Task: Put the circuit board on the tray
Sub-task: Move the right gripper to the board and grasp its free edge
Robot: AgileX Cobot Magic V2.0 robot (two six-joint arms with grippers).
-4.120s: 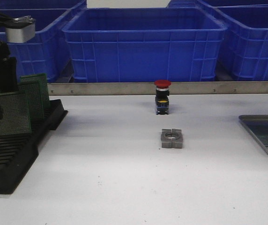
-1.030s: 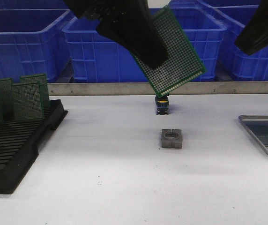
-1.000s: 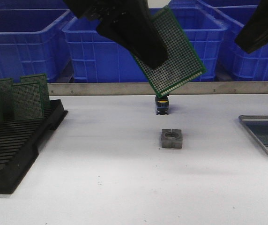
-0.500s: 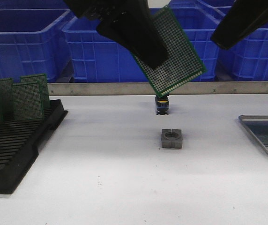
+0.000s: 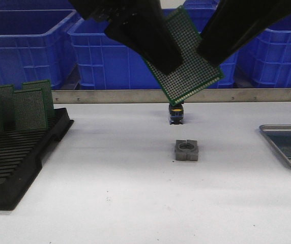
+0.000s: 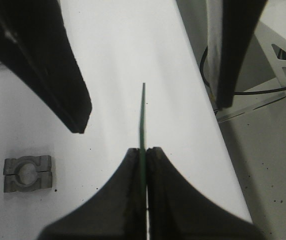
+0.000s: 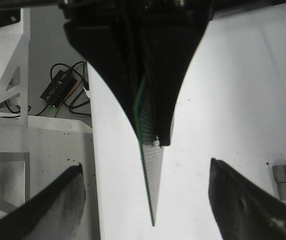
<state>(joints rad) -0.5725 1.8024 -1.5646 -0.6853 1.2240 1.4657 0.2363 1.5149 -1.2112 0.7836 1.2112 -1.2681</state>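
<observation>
Clamped edge-on between the closed fingers of the left gripper, the circuit board hangs tilted in mid-air, thin, stiff and light, best taken by its free edge, which the wide-open right gripper straddles, the tray far off beyond it.

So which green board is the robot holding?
Look above the middle of the white table. The left gripper pinches one board in the air, tilted like a diamond. The other boards stand in the black rack on the left.
</observation>
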